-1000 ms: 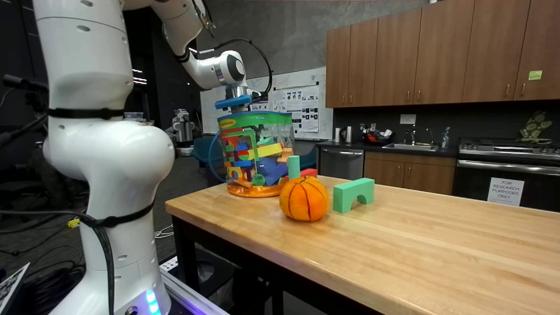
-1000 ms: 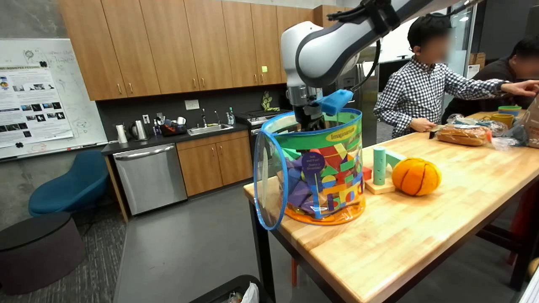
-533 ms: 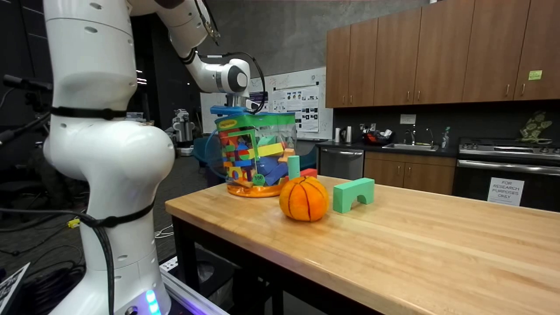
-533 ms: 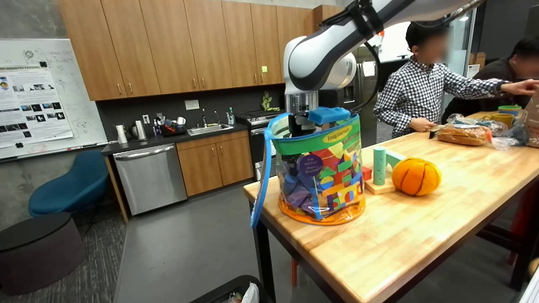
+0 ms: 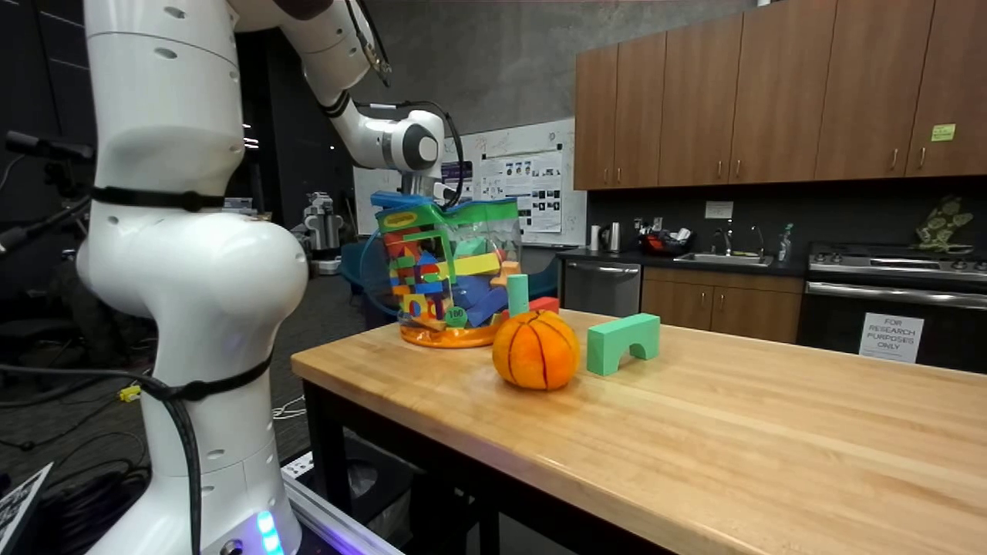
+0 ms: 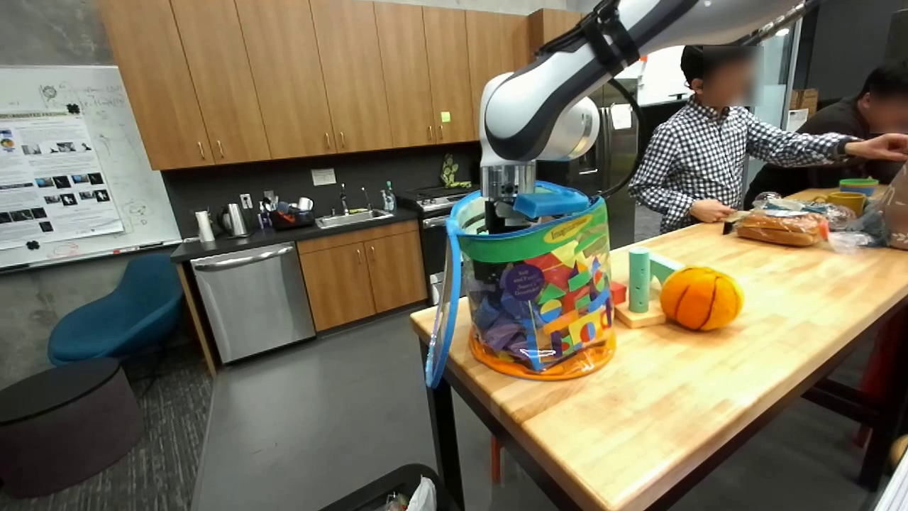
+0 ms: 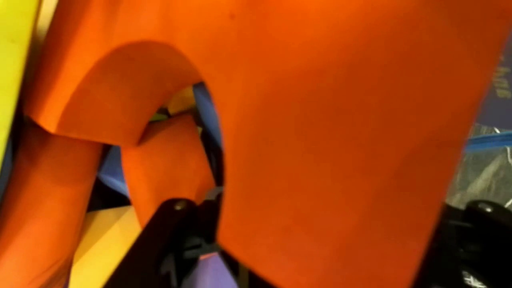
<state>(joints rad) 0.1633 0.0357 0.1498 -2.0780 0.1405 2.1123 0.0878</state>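
Note:
In the wrist view a large orange arch block (image 7: 320, 132) fills the space between my fingers. My gripper (image 7: 328, 236) is closing on it: the left finger (image 7: 172, 240) meets the leg's inner edge and the right finger lies against its outer side. Around it lie a yellow block (image 7: 14, 60), more orange pieces (image 7: 168, 160) and a purple one (image 7: 212, 272). All this is inside a clear round bag (image 6: 528, 245) with a green band, full of coloured blocks. In both exterior views the bag's wall and rim largely hide the fingers.
The bag's blue-rimmed lid (image 6: 443, 319) hangs at the table's edge. Beside the bag stand a green cylinder (image 6: 639, 280), a stuffed orange pumpkin (image 5: 536, 351), a green arch block (image 5: 623, 343) and a red block (image 5: 544, 304). A person (image 6: 709, 149) stands at the table's far end.
My gripper has gone down deeper into the bag and come upright. The bag's rim has bent, and its lid has swung to a narrower angle.

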